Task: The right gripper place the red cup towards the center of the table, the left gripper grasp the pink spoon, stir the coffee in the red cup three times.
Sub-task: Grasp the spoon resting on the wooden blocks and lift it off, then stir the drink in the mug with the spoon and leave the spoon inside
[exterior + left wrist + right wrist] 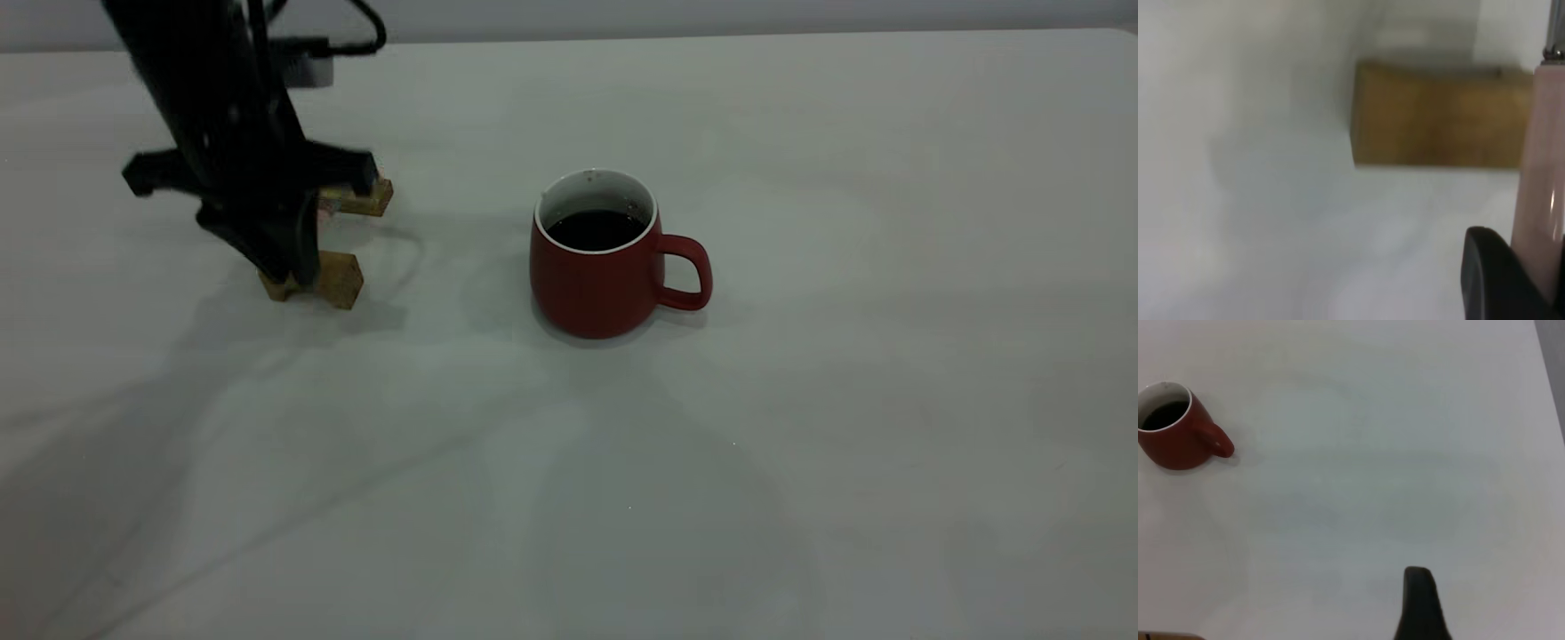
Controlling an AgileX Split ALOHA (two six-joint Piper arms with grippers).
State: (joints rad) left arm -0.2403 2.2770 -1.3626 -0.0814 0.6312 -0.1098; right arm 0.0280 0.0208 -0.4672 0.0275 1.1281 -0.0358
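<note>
**Robot lab tabletop**

Lab-type test bench: plain off-white table (800, 462), bare grey wall behind, black robot arm (222, 116) with cabling. Staged props only: red cup (596, 280), pink spoon, two wooden blocks (338, 277).

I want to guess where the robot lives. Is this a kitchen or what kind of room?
Probably a robot test bench, not a kitchen: a plain white table, a black left gripper over two wooden blocks, and one red cup of coffee.

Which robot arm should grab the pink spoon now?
The left one already holds it. The left gripper is down at the two wooden blocks, with the pink spoon in its grip. The right gripper is far past the red cup.
</note>
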